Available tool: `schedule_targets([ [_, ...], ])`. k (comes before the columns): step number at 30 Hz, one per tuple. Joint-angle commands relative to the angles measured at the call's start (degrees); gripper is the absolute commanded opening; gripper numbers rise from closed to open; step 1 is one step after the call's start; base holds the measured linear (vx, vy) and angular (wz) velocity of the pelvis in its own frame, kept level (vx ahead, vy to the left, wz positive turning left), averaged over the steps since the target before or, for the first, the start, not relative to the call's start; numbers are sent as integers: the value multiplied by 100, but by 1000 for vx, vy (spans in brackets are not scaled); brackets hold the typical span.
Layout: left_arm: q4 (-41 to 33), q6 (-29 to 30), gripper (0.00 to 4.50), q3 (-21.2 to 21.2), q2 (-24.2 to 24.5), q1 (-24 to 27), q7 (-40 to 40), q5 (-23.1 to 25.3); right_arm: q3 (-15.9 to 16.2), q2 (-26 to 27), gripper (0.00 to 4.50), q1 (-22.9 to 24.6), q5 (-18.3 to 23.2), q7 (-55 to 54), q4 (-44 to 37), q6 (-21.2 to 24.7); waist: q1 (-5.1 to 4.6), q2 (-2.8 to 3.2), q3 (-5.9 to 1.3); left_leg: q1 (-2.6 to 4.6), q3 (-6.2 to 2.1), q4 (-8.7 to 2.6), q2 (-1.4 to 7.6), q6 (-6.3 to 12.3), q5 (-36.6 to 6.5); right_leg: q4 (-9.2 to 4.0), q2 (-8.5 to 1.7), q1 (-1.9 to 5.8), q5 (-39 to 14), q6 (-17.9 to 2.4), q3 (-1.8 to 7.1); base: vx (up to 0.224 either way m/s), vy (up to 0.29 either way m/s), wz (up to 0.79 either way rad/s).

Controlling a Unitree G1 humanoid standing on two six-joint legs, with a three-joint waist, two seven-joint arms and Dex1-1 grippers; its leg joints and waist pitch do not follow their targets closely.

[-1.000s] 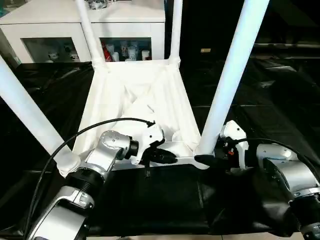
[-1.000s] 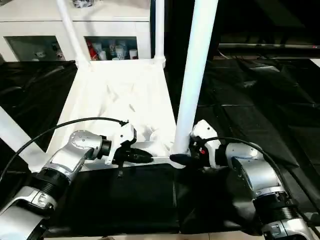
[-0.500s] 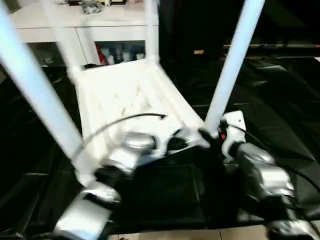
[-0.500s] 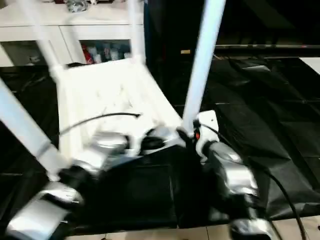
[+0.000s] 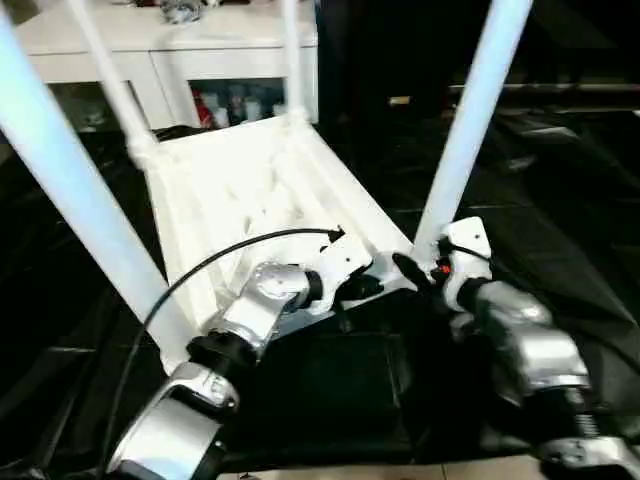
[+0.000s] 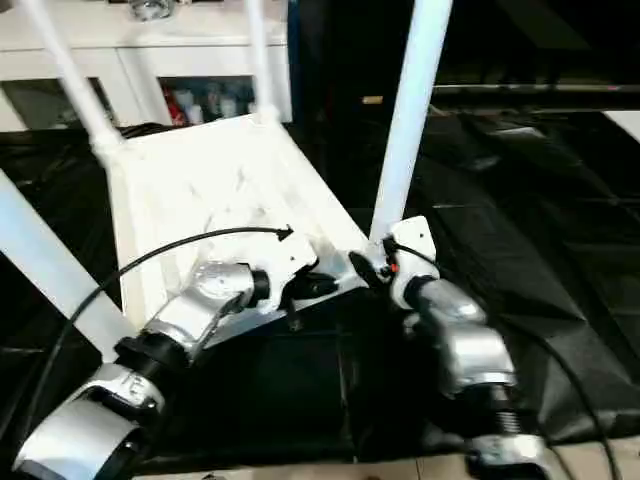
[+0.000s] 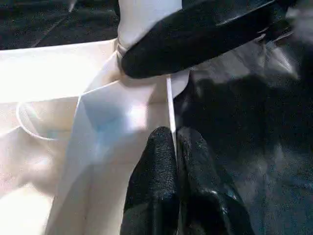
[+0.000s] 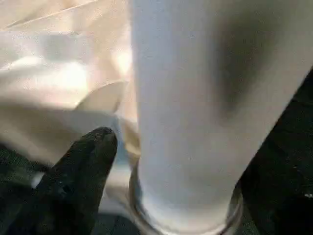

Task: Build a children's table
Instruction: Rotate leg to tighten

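Observation:
The children's table lies upside down on the black cover, its white tabletop facing up with a raised rim. Legs stand in the corner sockets: near right leg, near left leg and two far ones. My left gripper is shut, pinching the thin rim at the tabletop's near edge. My right gripper is at the foot of the near right leg. It is open: one black finger stands a little off the tube, the other is hidden behind it.
A white cabinet with glass doors stands behind the tabletop's far end. The black-covered work table stretches out to the right and in front of me, wrinkled in places. A black cable arcs over my left forearm.
The whole picture has shifted. The tabletop's near end has swung to the right with both grippers on it. My right finger now stands off the leg it was pressed to.

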Motion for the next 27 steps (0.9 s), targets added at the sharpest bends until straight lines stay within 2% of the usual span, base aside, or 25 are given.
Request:
schedule_targets([
  [1, 167, -267, 0, -130, 182, -13, -377, 9, 200, -557, 408, 300, 312, 1113, -627, 42, 10, -72, -337, 71, -105, -397, 258, 579, -1154, -354, -206, 297, -891, -1295, 189, 0, 0, 0],
  [4, 189, -419, 0, -139, 266, -38, -624, -57, 140, -1093, 408, 592, 494, 1664, -1022, 129, 18, -70, -334, 45, -112, -398, 265, 639, -1134, -348, -214, 307, -893, -1335, 180, 0, 0, 0],
  [6, 197, -518, 0, -143, 295, -43, -764, -86, 69, -1306, 408, 711, 581, 1858, -1200, 193, 2, -64, -319, 52, -109, -405, 267, 594, -1329, -377, -220, 291, -1224, -1335, 178, 0, 0, 0],
  [10, 169, -675, 0, -5, 301, -56, -690, -164, -180, -1617, 408, 923, 847, 2129, -1587, 435, 9, -70, -311, 73, -106, -409, 269, 542, -1436, -420, -215, 268, -1574, -1270, 183, 0, 0, 0],
  [12, 85, -499, 0, 101, 288, -62, -797, -321, -194, -1687, 408, 968, 926, 2183, -1684, 498, 12, -72, -309, 51, -117, -412, 268, 548, -1348, -408, -227, 280, -1607, -1257, 177, 0, 0, 0],
  [13, 53, -428, 45, 134, 285, -62, -851, -380, -196, -1707, 415, 982, 948, 2198, -1713, 513, 11, -69, -309, 43, -117, -408, 265, 556, -1288, -410, -227, 271, -1635, -1240, 177, 0, 0, 0],
  [14, -61, -298, 57, 191, 295, -42, -930, -488, -195, -1742, 415, 1022, 1021, 2246, -1791, 577, 12, -88, -313, 38, -113, -406, 263, 557, -1257, -407, -229, 277, -1626, -1240, 177, 0, 0, 0],
  [15, -203, -161, 57, 236, 311, -3, -1029, -598, -188, -1756, 415, 1057, 1084, 2284, -1873, 626, 22, -112, -318, 32, -115, -398, 259, 574, -1213, -399, -233, 276, -1609, -1247, 174, 0, 0, 0],
  [16, -392, -10, 65, 260, 345, 66, -1127, -694, -178, -1736, 415, 1082, 1163, 2308, -1954, 699, 41, -98, -324, 29, -118, -394, 268, 614, -1124, -388, -244, 279, -1523, -1282, 177, 0, 0, 0],
  [19, -997, 411, 91, 289, 481, 309, -1297, -880, -96, -1668, 415, 1125, 1326, 2381, -2137, 902, 80, -108, -346, 14, -123, -378, 301, 761, -769, -286, -237, 282, -934, -1483, 172, 0, 0, 0],
  [21, -1409, 692, 103, 345, 591, 459, -1268, -979, -5, -1590, 415, 1091, 1329, 2390, -2162, 936, 84, -116, -346, 13, -108, -360, 292, 830, -730, -283, -230, 267, -856, -1499, 171, 0, 0, 0],
  [22, -1624, 810, 108, 392, 648, 537, -1270, -1052, 20, -1543, 415, 1058, 1340, 2378, -2148, 924, 86, -86, -346, 9, -104, -354, 287, 832, -691, -275, -239, 264, -861, -1504, 170, 0, 0, 0],
  [25, -2055, 1135, 138, 510, 780, 690, -1329, -1221, 90, -1287, 415, 862, 1240, 2129, -1982, 816, 63, -76, -332, 8, -104, -369, 274, 765, -738, -300, -219, 249, -1032, -1448, 167, 0, 0, 0],
  [26, -2251, 1321, 145, 516, 868, 773, -1403, -1279, 104, -1102, 415, 737, 1156, 1909, -1844, 756, 61, -85, -330, 35, -95, -370, 274, 691, -818, -316, -209, 227, -1170, -1418, 167, 0, 0, 0],
  [27, -2419, 1475, 151, 510, 938, 842, -1452, -1326, 112, -984, 415, 662, 1111, 1755, -1771, 734, 54, -73, -331, 30, -109, -381, 278, 630, -830, -294, -226, 233, -1214, -1421, 168, 0, 0, 0],
])
